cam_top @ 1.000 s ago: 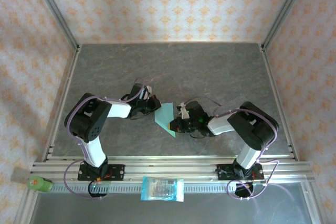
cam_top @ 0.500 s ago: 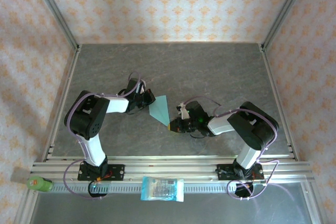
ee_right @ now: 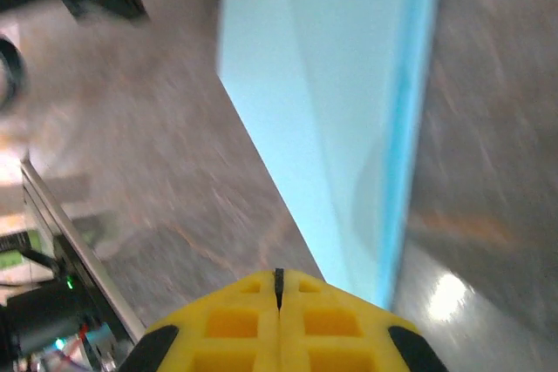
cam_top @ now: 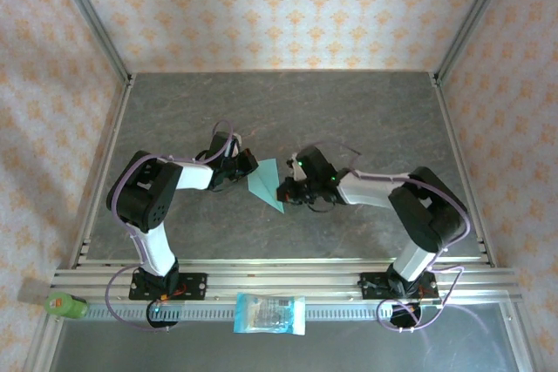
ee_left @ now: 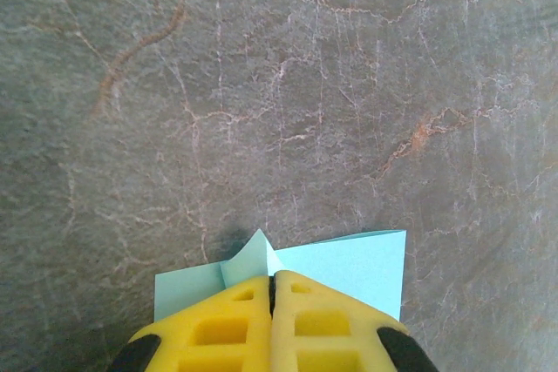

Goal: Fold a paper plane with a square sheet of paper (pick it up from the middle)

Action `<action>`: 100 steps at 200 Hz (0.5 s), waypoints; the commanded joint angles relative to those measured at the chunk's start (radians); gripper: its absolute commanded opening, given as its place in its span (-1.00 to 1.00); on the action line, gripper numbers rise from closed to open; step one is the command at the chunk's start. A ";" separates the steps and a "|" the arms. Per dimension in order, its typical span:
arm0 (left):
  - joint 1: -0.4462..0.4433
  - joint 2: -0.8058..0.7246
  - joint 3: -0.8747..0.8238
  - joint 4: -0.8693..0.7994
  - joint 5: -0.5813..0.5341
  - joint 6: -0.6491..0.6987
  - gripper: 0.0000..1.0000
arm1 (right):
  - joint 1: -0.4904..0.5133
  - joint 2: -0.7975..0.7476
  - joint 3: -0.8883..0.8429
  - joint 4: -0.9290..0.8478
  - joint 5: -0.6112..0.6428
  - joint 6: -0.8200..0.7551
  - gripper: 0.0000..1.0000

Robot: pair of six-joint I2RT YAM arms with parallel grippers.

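**No legible writing in any view**

No words, numbers or brand names can be read here. A blue-and-white packet [cam_top: 270, 314] lies by the metal rail [cam_top: 288, 278] at the near edge of the worktop [cam_top: 349, 111]. It carries print, but the print is too small to make out. The green bottle [cam_top: 66, 306] at the near left is too small to show label text. The light blue sheet of paper [cam_top: 266, 184] is plain.

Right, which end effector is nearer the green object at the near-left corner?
Left. The left end effector is beyond and right of the green object, left of the paper; the right end effector is farther off, right of the paper.
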 commanded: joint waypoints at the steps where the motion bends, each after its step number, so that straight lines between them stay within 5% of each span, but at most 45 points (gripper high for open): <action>1: -0.002 0.012 -0.034 -0.052 0.015 0.009 -0.92 | -0.004 0.108 0.095 -0.080 0.061 -0.012 -1.00; 47: -0.002 0.018 -0.031 -0.054 0.016 0.015 -0.91 | 0.003 0.279 0.269 -0.091 0.038 -0.017 -1.00; 100: 0.000 0.013 -0.010 -0.089 0.000 0.039 -0.92 | 0.002 0.220 0.027 -0.062 0.038 -0.026 -1.00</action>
